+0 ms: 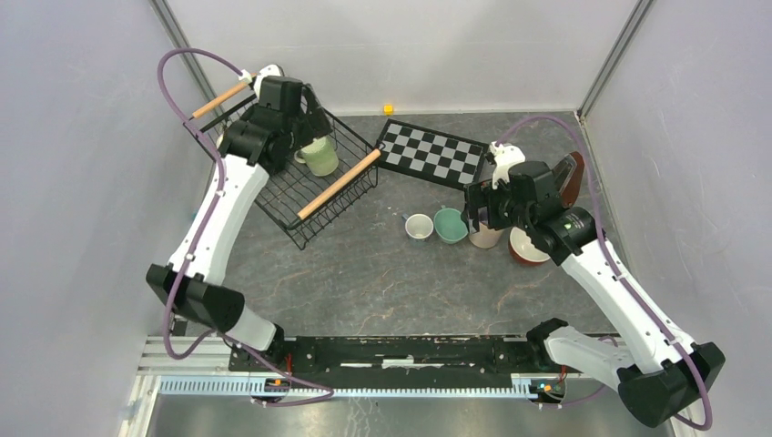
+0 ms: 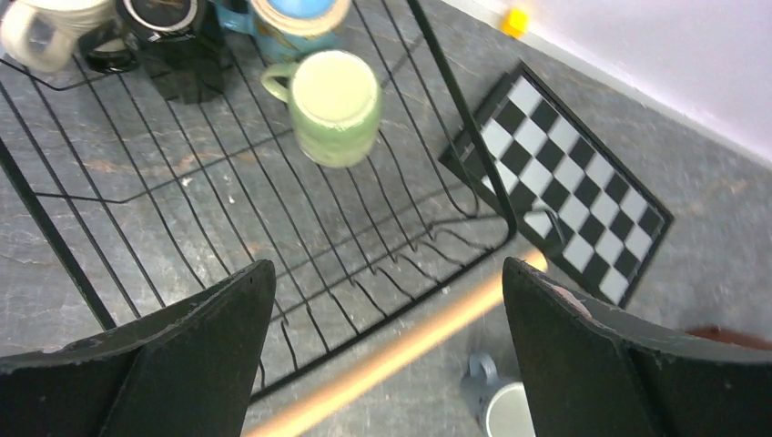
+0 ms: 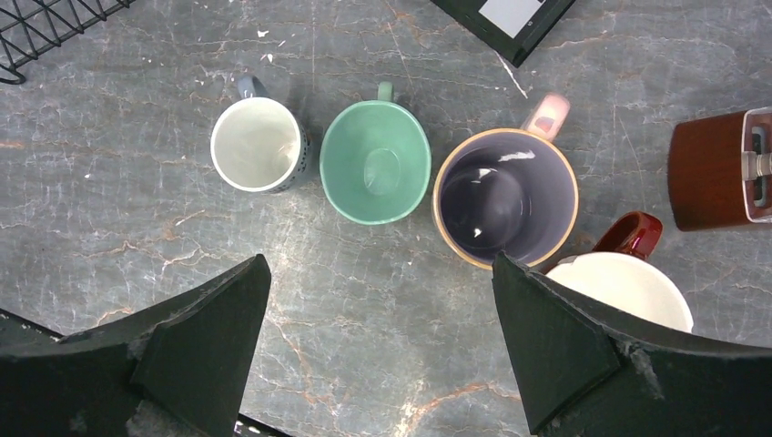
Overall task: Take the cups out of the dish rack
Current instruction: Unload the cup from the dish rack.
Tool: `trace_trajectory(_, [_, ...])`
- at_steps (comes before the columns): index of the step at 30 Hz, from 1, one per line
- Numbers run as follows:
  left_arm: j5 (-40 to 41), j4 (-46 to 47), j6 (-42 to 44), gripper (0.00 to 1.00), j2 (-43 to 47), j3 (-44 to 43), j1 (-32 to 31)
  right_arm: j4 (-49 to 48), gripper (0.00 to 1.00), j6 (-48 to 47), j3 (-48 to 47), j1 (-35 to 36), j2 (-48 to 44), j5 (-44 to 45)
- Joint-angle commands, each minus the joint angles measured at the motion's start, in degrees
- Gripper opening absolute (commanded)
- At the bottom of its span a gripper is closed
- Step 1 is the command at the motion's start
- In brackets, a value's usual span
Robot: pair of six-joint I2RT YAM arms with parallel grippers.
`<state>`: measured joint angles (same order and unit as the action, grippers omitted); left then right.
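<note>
Cups stood in two groups, and the top camera took in both. From above, the dish rack (image 1: 300,232) lay at the left of the table (image 1: 382,282) with the left arm reaching over its far corner, so only a light green mug (image 1: 320,157) showed inside it, close to the nearer wooden handle (image 1: 339,184). The left wrist camera opened that hidden corner. Beyond the green mug, a black mug (image 2: 177,36), a blue mug (image 2: 291,18) and a white mug (image 2: 45,27) crowded the wires at the frame's top edge, each partly cut off. The left gripper (image 2: 387,273) hung over the rack, fingers spread wide and nothing between them.

The right wrist camera looked straight down on a row standing on the table. In it were a grey mug (image 3: 257,144) with a white inside, a teal mug (image 3: 375,162) just beside it, a beige-pink mug (image 3: 505,198) with a dark purplish inside, and a dark red mug (image 3: 628,287) with a cream inside, partly behind one finger. All four stood mouths up. The right gripper (image 3: 379,262) hovered above them, jaws wide apart and empty. From above, that arm covered much of the last two mugs. That view, though, placed the row between the rack and the brown metronome (image 1: 572,177), on the near side of the checkered board (image 1: 432,155). A small yellow block (image 1: 389,109) lay by the far wall.
</note>
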<state>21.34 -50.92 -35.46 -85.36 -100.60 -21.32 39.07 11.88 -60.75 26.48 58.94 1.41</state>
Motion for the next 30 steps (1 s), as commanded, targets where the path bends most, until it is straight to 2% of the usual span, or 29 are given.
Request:
trace_trajectory(1, [0.01, 1.62, -3.80, 1.00, -5.60, -4.85, 4.90, -2.30, 0.98, -0.28, -2.59, 0.31, 0.17, -1.02])
trace_trajectory(8, [-1.49, 1.93, -6.65, 1.00, -18.03, -12.83, 8.70, -1.38, 0.98, -0.19, -3.33, 0.67, 1.21, -0.78])
trace_trajectory(16, [1.80, -0.13, -12.10, 1.00, -30.94, -22.24, 10.59, 0.65, 0.98, -0.35, -4.31, 0.74, 1.55, 0.23])
trace_trajectory(23, [2.72, -4.23, -13.27, 1.00, -40.78, -31.18, 11.31, 1.99, 0.98, -0.87, -5.52, 0.71, 1.71, 0.96])
trace_trajectory(30, [3.90, -6.72, -16.14, 1.00, -45.11, -32.24, 11.58, 1.61, 0.98, -1.29, -5.13, 0.76, 1.97, 0.46])
